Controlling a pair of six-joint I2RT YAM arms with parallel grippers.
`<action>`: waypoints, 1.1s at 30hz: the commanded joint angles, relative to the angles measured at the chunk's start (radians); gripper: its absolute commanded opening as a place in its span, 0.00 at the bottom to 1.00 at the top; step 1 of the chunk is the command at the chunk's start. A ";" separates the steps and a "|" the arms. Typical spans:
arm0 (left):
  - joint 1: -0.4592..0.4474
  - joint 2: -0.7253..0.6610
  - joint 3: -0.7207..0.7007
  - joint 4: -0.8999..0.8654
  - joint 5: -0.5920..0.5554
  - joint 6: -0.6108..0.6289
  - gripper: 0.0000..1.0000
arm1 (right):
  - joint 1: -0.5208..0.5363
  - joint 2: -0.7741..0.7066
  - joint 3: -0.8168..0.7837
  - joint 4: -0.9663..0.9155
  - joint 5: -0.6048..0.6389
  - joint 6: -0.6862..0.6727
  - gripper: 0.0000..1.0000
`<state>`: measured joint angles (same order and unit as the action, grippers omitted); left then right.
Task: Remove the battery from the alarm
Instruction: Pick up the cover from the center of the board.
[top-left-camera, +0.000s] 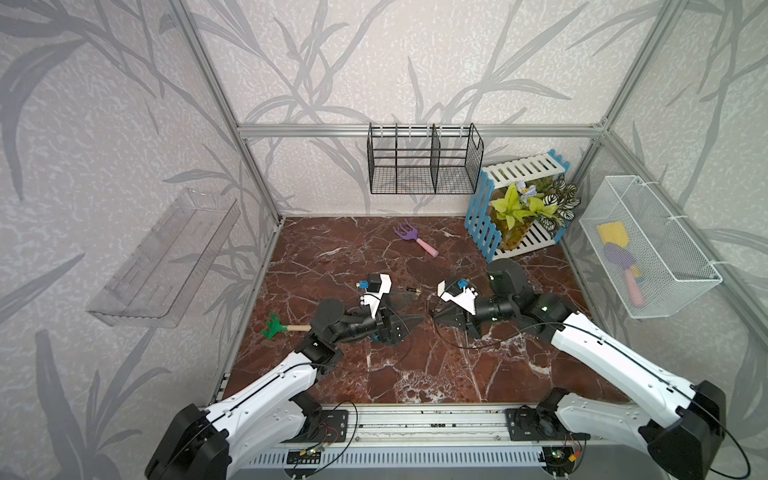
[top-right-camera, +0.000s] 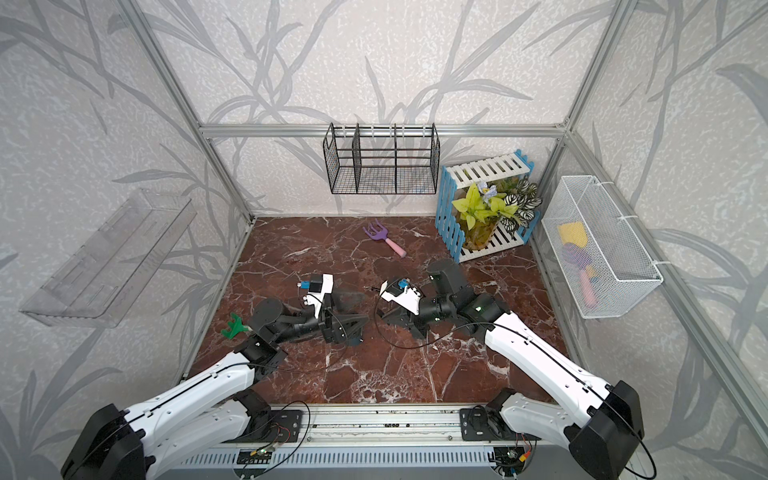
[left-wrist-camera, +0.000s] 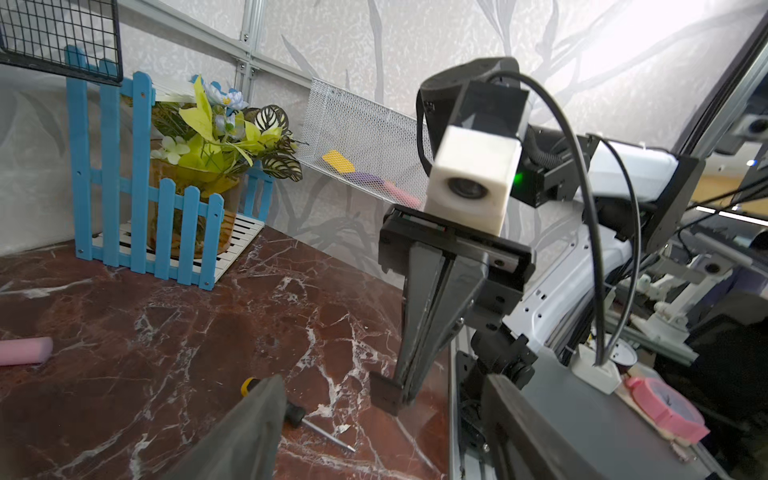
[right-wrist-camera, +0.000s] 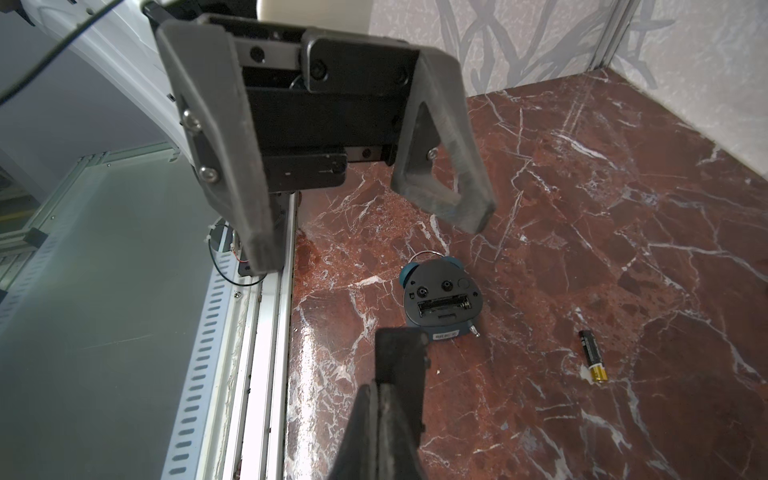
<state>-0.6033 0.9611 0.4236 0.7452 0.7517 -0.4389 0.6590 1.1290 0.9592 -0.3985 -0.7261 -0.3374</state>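
- In a top view, find the battery (top-left-camera: 414, 291) a little below the middle of the frame, between the two wrist assemblies. It lies flat on the marble tabletop (right-wrist-camera: 623, 187), outside the alarm and not touching it.
- Check the alarm (right-wrist-camera: 442, 301) in the right wrist view. It lies dial down with its black back up, so the battery bay faces the cameras. The bay shows only bare contacts. In the top views the left wrist largely hides the alarm.
- Judge the removal as essentially complete, since the bay is empty and the battery is on the table.
- Note the right gripper (left-wrist-camera: 401, 388). Its jaws are pressed together on a small flat black piece (left-wrist-camera: 384, 392), pinched at the very tips. This piece is probably the bay cover, and holding it off the alarm leaves the bay exposed.
- Note the left gripper (right-wrist-camera: 365, 237). Its jaws stand wide apart with nothing between them. It hangs above the table near the alarm and touches neither the alarm nor the battery.
- Disregard the screwdriver (left-wrist-camera: 291, 411). It lies on the marble, and neither gripper has hold of it.
- Expect the battery to roll if it is nudged, because it is a slim cylinder on a smooth surface.
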 joint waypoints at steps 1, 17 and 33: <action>-0.025 0.024 0.009 0.104 -0.003 -0.100 0.77 | 0.006 -0.006 -0.001 0.055 -0.011 0.008 0.00; -0.042 0.062 0.032 0.123 0.071 -0.066 0.61 | 0.010 0.042 0.021 0.082 -0.229 0.095 0.00; -0.048 0.071 0.029 0.146 0.127 -0.112 0.44 | 0.009 0.061 0.021 0.129 -0.254 0.149 0.00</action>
<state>-0.6468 1.0264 0.4248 0.8516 0.8471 -0.5369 0.6643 1.1828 0.9604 -0.3035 -0.9527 -0.2081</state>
